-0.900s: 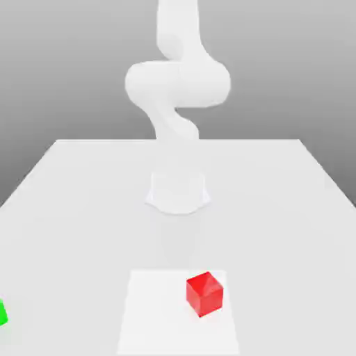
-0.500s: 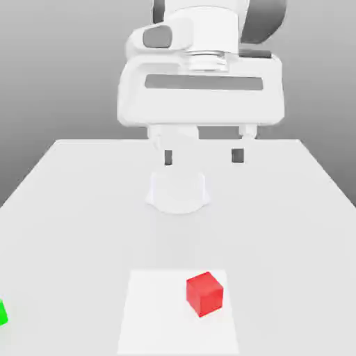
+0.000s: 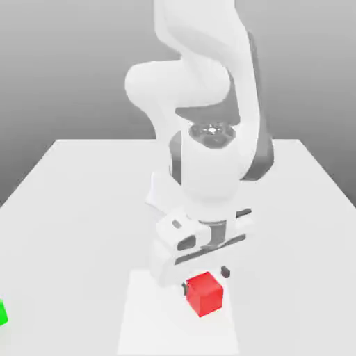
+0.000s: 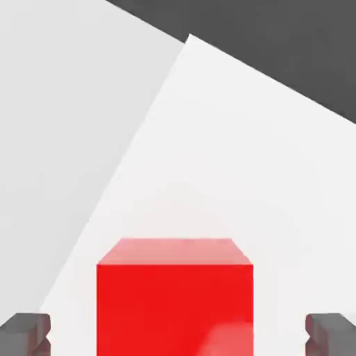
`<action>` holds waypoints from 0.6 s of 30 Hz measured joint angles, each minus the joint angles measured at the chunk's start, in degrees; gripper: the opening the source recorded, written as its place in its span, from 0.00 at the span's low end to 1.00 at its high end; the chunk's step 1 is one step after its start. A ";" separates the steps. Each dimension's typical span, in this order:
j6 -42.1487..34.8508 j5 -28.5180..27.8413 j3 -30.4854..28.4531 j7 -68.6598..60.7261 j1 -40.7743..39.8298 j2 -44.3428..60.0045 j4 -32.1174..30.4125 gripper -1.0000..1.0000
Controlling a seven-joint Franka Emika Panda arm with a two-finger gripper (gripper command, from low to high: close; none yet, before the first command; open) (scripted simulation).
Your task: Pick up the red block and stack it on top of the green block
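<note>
The jaws are spread wide, one dark fingertip [image 4: 25, 332] on each side of the red block [image 3: 204, 293] with clear gaps — nothing pinched. The block sits between them on a paler square patch [image 3: 149, 327] of the tabletop [image 3: 76, 201]. The green block [image 3: 3, 313] lies well apart from the jaws, at the exterior view's left edge.
</note>
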 joint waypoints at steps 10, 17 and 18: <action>-4.47 -0.37 0.01 0.28 -0.08 -5.19 -0.76 0.00; -14.68 2.06 -4.53 4.91 -7.37 -9.32 4.84 0.00; -15.82 2.83 -6.00 6.28 -8.75 -8.32 6.85 0.00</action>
